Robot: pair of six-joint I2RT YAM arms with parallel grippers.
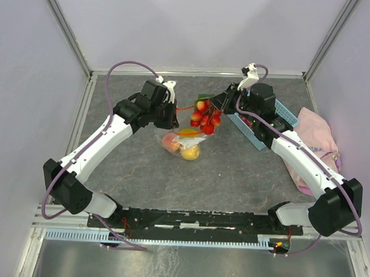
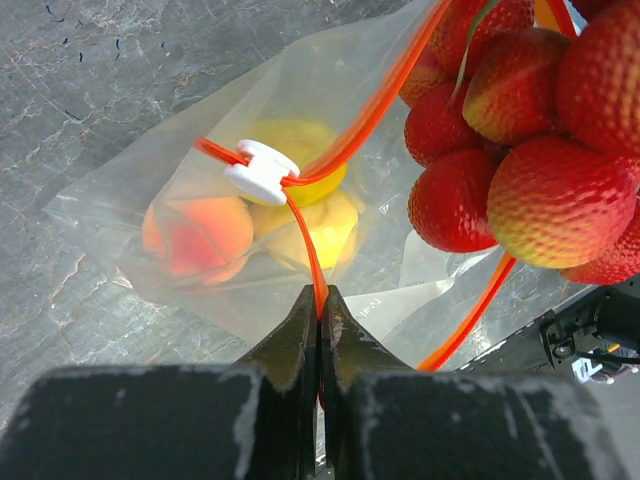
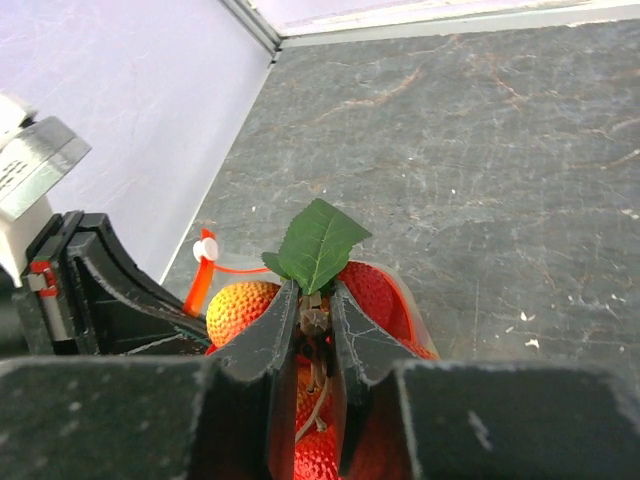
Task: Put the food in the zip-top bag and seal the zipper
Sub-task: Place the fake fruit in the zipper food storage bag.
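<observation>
The bag (image 2: 120,200) zipper (image 2: 312,255) is pinched in the tightly closed left jaws; the lychee bunch (image 3: 245,305) is clamped at its stem by the right jaws.

Grey marbled table (image 1: 232,170): clear zip-top bag (image 1: 183,146) centre, blue basket (image 1: 251,133) and pink cloth (image 1: 319,137) right.

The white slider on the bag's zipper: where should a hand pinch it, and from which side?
Probably pinch the white slider across its two flat sides, approaching from the side away from the lychees. It straddles the taut zipper there, unobstructed.
</observation>
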